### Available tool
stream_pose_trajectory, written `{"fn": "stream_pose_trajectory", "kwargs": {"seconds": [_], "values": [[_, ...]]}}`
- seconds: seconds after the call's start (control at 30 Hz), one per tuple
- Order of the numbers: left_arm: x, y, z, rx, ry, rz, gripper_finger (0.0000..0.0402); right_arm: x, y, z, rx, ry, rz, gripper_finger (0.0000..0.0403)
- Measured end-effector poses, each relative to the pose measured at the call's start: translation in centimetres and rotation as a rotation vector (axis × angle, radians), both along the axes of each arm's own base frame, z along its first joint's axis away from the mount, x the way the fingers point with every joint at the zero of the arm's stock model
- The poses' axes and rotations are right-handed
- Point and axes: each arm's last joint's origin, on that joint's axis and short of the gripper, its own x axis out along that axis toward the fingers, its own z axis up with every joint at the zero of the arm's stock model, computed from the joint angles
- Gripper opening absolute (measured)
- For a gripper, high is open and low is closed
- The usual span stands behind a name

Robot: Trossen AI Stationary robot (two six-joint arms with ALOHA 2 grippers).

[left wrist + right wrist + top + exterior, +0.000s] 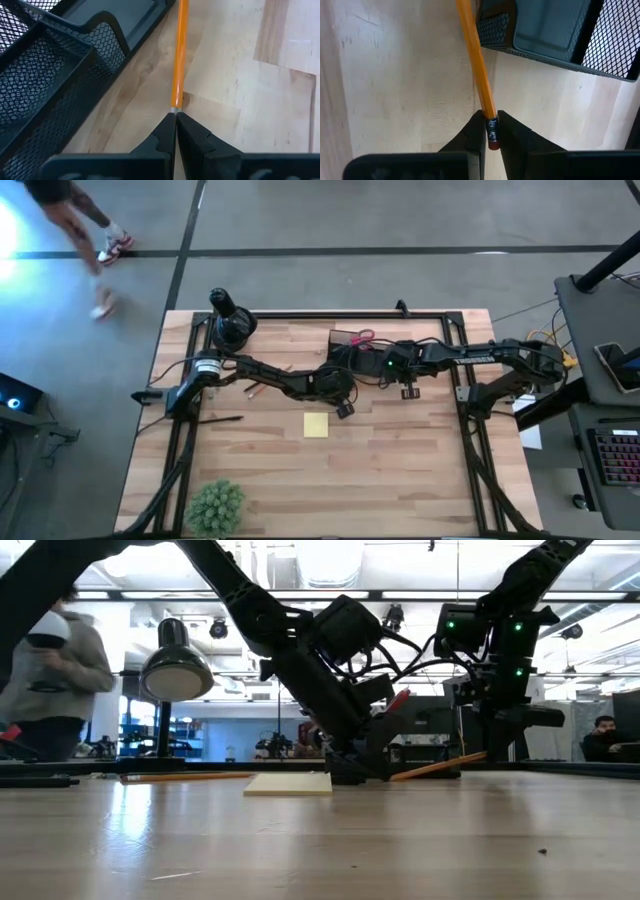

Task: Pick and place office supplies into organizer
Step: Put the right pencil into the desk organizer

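Right wrist view: an orange pencil (pixel 479 75) runs from the right claw (pixel 492 131) past the corner of the black mesh organizer (pixel 555 35). The claw's two fingers are pressed against the pencil's metal ferrule, with the red eraser showing just below; the pencil is gripped at that end.

Left wrist view: the left claw (pixel 176 131) has its fingers fully together, their tips pinching the other end of the same pencil (pixel 179 55), which lies alongside the organizer's mesh wall (pixel 60 75).

High view: both arms reach to the middle of the counter (pixel 400 480), the left from the left edge, the right from the right edge. Their claws meet just in front of the organizer (pixel 352 345). The pencil itself is hidden under the arms here. Red scissor handles (pixel 364 335) show in the organizer. A yellow sticky-note pad (pixel 316 425) lies on the counter, near the left claw.

Low view: the pencil (pixel 440 766) is tilted, one end raised. The claw tips are hard to separate from the dark arm bodies.
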Motion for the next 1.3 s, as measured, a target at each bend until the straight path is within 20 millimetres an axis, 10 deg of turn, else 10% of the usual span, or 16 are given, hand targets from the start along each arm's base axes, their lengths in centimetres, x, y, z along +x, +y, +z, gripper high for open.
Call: {"fn": "stream_pose_trajectory", "kwargs": {"seconds": [0.73, 1.3], "values": [[-2.6, -3.3, 9.4, 0.082, -0.111, -0.065, 0.0, -3.3, 3.2, 6.5, 0.065, -0.02, -0.161, 0.0016], [-9.7, -5.5, 14.5, -0.04, -0.005, 0.242, 0.0, -0.8, 4.9, 13.3, 0.97, -0.427, -0.754, 0.0017]]}}
